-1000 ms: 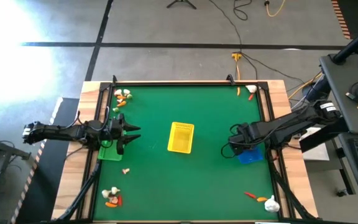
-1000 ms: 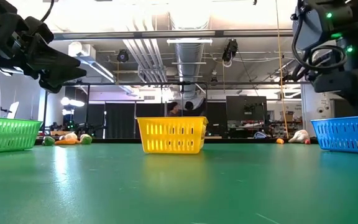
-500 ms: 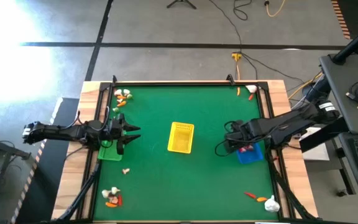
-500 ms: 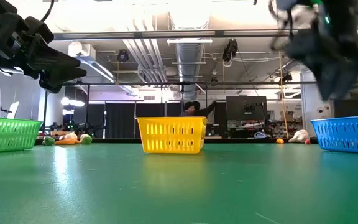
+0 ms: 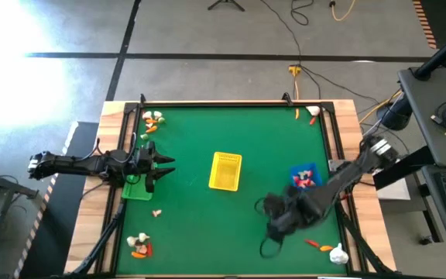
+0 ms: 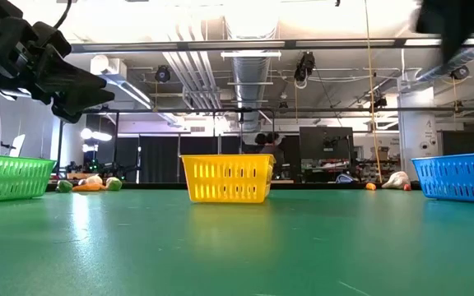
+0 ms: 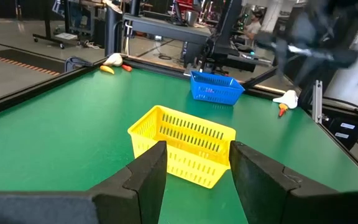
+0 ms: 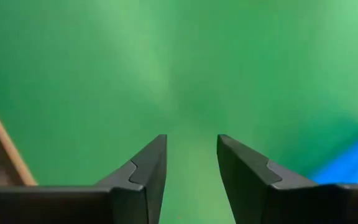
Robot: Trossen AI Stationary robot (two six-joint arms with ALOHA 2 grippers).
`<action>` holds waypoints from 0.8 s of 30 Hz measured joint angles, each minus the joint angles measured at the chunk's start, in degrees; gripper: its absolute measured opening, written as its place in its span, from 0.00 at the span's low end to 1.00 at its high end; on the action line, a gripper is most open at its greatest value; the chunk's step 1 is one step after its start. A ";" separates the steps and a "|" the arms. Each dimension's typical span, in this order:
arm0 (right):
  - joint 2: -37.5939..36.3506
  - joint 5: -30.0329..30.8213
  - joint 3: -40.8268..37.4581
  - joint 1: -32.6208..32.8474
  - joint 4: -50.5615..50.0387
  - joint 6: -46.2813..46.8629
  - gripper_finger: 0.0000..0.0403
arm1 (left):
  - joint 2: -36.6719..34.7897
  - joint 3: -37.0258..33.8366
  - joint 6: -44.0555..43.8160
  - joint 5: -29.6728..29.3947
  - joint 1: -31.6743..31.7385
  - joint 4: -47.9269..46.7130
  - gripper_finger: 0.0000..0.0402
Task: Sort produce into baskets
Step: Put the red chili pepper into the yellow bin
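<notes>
Three baskets stand on the green table: green at the left, yellow in the middle, and blue at the right with red-and-white pieces in it. Produce lies in small heaps at the far left, near left, far right and near right, plus one piece. My left gripper hovers level beside the green basket, open and empty, facing the yellow basket. My right gripper, blurred, points down over bare table, left of the near-right heap. It is open with nothing between its fingers.
A raised black rail frames the table. Bare green surface lies between the yellow basket and the near edge. The low view shows a person in the room far behind the yellow basket.
My right gripper has swung away from above the blue basket toward the table's near edge and somewhat left, rising and rolling as it went. The blue basket now shows uncovered, with red-and-white pieces inside. The baskets and the produce heaps have stayed in place.
</notes>
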 joint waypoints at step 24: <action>15.25 -36.03 -5.26 10.34 -5.13 7.06 0.45 | 0.02 0.00 0.01 0.00 0.00 0.02 0.39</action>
